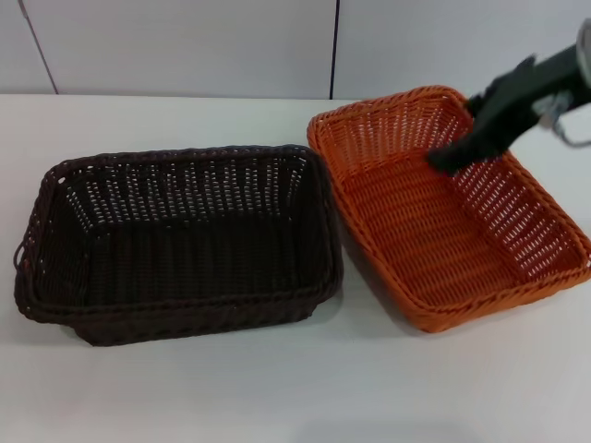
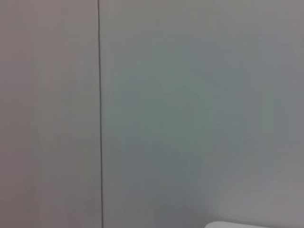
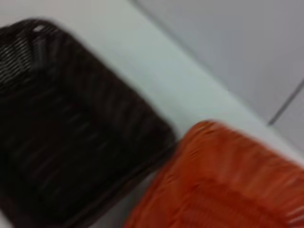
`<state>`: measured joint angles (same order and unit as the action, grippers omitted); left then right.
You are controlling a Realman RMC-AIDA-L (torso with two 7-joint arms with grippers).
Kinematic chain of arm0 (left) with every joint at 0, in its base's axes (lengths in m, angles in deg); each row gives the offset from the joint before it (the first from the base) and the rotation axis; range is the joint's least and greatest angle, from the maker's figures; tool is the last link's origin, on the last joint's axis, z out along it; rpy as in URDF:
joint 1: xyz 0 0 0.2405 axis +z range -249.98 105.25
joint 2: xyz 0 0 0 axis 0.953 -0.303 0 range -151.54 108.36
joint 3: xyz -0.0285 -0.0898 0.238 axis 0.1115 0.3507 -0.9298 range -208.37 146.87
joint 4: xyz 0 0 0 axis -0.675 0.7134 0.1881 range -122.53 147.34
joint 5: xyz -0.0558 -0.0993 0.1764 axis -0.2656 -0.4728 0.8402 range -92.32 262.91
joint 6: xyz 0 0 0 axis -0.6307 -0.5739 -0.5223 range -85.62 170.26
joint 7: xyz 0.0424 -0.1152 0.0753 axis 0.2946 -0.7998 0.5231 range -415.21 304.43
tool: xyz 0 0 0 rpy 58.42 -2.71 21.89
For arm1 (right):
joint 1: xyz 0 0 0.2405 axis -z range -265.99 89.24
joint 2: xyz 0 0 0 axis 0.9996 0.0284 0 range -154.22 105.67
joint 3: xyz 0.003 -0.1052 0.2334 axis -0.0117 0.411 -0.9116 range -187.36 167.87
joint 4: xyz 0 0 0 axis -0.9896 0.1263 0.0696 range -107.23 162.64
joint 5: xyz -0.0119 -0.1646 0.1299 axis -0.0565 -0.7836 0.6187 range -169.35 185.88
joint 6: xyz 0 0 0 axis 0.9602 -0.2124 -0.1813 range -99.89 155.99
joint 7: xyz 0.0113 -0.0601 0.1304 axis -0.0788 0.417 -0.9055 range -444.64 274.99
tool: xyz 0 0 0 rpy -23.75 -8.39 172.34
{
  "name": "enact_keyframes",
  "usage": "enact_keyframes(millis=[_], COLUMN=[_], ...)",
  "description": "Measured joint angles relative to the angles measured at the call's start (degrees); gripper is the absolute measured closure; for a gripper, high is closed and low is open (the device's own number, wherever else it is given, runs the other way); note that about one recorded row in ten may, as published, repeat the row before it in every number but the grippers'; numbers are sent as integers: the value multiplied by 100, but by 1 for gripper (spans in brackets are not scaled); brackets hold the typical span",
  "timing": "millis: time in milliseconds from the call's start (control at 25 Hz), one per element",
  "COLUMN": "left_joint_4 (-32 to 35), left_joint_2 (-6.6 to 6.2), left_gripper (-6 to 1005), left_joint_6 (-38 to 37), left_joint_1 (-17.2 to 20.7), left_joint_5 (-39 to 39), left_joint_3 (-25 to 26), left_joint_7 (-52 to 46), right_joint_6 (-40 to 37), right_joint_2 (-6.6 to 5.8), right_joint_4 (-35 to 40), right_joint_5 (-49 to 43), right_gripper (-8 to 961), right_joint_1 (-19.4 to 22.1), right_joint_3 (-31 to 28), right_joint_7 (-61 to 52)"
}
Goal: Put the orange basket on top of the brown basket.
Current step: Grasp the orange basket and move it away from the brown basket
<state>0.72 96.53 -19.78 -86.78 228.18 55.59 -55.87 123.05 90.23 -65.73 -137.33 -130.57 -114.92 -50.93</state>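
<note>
We log the right gripper point(image 1: 452, 159) over the far right part of the orange basket point(image 1: 443, 221), reaching in from the right side of the head view. Its dark tip hangs inside the basket's outline, close to the far right wall. Whether it touches the weave we cannot tell. The jaws stand wide open, though the tip reads as one dark blurred mass.

The relation that matters: the orange basket lies directly below and to the left of the jaws, resting on the bench point(image 1: 277, 388), with its long axis running from far-left to near-right, somewhat skewed against the brown basket point(image 1: 175, 240). The nearest graspable edge is the braided rim of the far right wall, just beside the jaws. The brown basket sits farther left from the jaws, beyond the orange one, and the two baskets' facing walls are very near or touching at the far corner. Its long axis runs left to right.

The right wrist view shows both baskets side by side — the orange basket point(image 3: 223, 180) close under the camera, the brown basket point(image 3: 71, 128) beyond it.

The left gripper is out of sight, and its wrist camera faces only a wall panel point(image 2: 190, 118). We judge the right arm clearly nearer and the stacking not yet started. Next we would expect a grip on that rim, then a lift leftward.
</note>
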Motion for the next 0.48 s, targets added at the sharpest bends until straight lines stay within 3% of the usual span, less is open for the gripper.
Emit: enact_keyframes(millis=[200, 480], left_joint_4=[-1, -20], left_joint_2=[10, 12], left_gripper=[217, 217], left_joint_6=[33, 337], left_joint_1=[11, -18], left_joint_5=[2, 3], left_joint_3=[16, 108], left_joint_7=[-7, -7], right_joint_6=[492, 877], right_joint_2=[267, 301], right_joint_4=[-391, -890], right_joint_5=[-10, 111], right_gripper=[124, 125], right_joint_1=[174, 448], right_joint_3=[297, 1089], right_joint_7=[-40, -314])
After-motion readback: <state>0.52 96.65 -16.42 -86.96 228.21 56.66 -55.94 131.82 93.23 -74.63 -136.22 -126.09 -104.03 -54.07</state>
